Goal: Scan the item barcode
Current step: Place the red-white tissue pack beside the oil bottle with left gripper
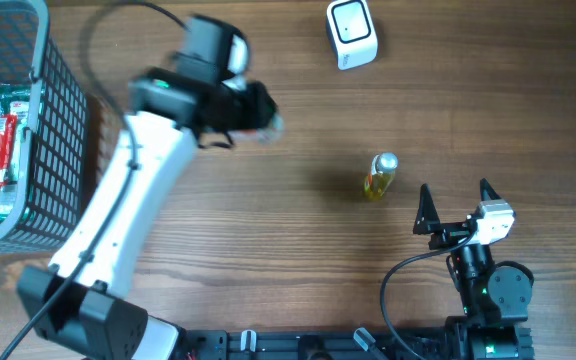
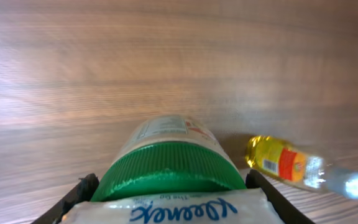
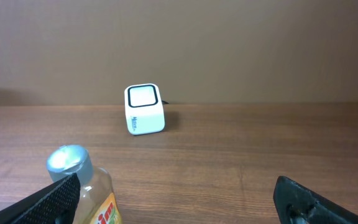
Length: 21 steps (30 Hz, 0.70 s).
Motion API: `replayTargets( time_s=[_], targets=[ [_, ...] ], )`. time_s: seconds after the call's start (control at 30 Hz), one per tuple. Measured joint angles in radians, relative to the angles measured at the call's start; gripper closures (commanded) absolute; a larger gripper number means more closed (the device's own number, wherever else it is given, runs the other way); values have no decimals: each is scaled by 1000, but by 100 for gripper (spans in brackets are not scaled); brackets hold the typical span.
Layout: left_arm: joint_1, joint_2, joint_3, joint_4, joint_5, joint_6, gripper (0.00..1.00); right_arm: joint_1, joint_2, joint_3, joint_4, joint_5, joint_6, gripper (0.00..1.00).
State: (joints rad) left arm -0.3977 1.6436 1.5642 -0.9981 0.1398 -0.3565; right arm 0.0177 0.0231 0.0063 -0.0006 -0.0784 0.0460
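While the left gripper (image 1: 256, 108) is clamping a green-lidded plastic wipes canister (image 2: 169, 168) between its 2 fingers, that item is hanging over the brown wooden table (image 1: 298, 260), well apart from the white box-shaped barcode scanner (image 1: 351, 35) at the far edge. Blue Kleenex lettering is showing at the canister's near end. The right gripper (image 1: 455, 203) is standing with jaws wide apart, gripping nothing, near a small yellow silver-capped bottle (image 1: 380, 176) standing upright. A grey mesh basket (image 1: 63, 120) is holding packaged goods at left.
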Motion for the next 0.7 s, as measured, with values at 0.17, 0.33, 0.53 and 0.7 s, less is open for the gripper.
replayTargets(
  time_s=[0.17, 0.33, 0.53, 0.7],
  targets=[
    [-280, 131, -84, 95, -145, -127, 64, 0, 0, 0, 0, 0, 0, 0],
    [-391, 257, -90, 185, -187, -208, 69, 0, 0, 0, 0, 0, 0, 0],
    [-402, 278, -90, 192, -256, -312, 63, 0, 0, 0, 0, 0, 0, 0],
    [-402, 341, -91, 191, -267, -316, 55, 0, 0, 0, 0, 0, 0, 0]
  ],
)
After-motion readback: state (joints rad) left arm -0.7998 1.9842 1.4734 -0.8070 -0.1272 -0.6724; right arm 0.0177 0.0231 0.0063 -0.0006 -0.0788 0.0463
